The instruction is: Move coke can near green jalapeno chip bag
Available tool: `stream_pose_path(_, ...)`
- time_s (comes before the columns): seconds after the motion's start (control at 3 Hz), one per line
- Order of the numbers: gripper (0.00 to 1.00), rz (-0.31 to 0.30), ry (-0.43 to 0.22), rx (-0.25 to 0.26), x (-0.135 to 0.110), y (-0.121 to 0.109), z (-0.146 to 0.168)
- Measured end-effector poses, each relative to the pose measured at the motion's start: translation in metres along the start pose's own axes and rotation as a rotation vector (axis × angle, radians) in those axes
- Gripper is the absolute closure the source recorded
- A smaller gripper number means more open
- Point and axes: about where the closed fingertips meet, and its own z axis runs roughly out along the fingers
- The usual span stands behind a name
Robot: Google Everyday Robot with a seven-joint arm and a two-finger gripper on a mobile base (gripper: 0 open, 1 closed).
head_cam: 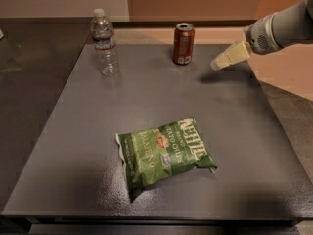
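Note:
The coke can (183, 43) stands upright at the far edge of the dark grey table (73, 131), dark red with a silver top. The green jalapeno chip bag (165, 152) lies flat near the table's middle front, well apart from the can. My gripper (218, 63) reaches in from the right on a grey arm. It hangs just above the table, a short way right of the can and not touching it.
A clear plastic water bottle (104, 42) stands upright at the far left of the table, left of the can. The table's right edge drops to a tan floor (288, 72).

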Motion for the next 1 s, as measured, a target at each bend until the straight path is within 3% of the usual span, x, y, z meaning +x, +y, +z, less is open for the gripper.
stream_pose_path(0.67,0.0,0.016,-0.23,0.032,-0.021,-0.013,0.053)
stream_pose_path(1.0,0.0,0.016,-0.288,0.016,-0.035,-0.012,0.079)
